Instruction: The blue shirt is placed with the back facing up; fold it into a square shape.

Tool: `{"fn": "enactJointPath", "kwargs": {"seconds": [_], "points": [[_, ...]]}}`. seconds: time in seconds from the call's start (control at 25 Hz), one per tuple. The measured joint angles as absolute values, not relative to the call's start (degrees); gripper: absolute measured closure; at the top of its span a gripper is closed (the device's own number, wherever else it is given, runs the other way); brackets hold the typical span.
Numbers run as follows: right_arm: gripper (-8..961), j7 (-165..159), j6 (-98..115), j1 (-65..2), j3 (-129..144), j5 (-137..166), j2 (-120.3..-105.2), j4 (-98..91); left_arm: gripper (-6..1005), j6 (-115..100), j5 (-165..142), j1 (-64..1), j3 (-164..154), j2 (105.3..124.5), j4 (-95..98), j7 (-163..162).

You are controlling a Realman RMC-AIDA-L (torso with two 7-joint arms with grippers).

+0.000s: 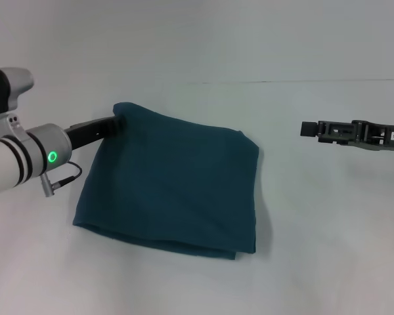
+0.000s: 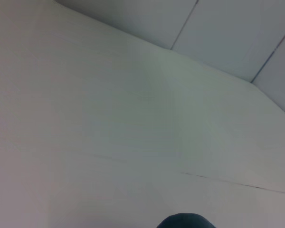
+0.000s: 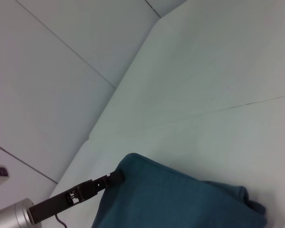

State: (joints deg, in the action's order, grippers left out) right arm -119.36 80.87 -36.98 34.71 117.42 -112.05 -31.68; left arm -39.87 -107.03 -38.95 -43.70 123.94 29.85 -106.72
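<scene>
The blue shirt (image 1: 171, 187) lies folded into a rough square on the white table, plain side up. It also shows in the right wrist view (image 3: 180, 199), and a small bit shows at the edge of the left wrist view (image 2: 185, 222). My left gripper (image 1: 118, 122) is at the shirt's far left corner and is shut on the fabric there, which bulges up slightly around its tip. The right wrist view shows that left gripper (image 3: 117, 176) at the same corner. My right gripper (image 1: 306, 129) hovers to the right of the shirt, well apart from it.
The white table (image 1: 315, 249) spreads around the shirt on all sides. A thin seam (image 1: 282, 81) runs across the table's far side. Pale wall panels (image 3: 61, 71) stand behind it.
</scene>
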Motion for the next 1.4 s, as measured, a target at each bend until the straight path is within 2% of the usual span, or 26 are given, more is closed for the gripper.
{"fn": "enactJointPath", "kwargs": {"seconds": [0.52,1.4], "points": [[74,-119.35,81.06,-37.09,34.71,117.42,-112.05,-31.73,914,-41.79,-105.34,-35.83,-41.51,124.05,30.46,-107.70],[73,-119.35,81.31,-37.09,35.42,117.42,-112.05,-31.53,877,-41.99,-103.33,-35.67,-41.37,124.09,30.08,-107.36]]}}
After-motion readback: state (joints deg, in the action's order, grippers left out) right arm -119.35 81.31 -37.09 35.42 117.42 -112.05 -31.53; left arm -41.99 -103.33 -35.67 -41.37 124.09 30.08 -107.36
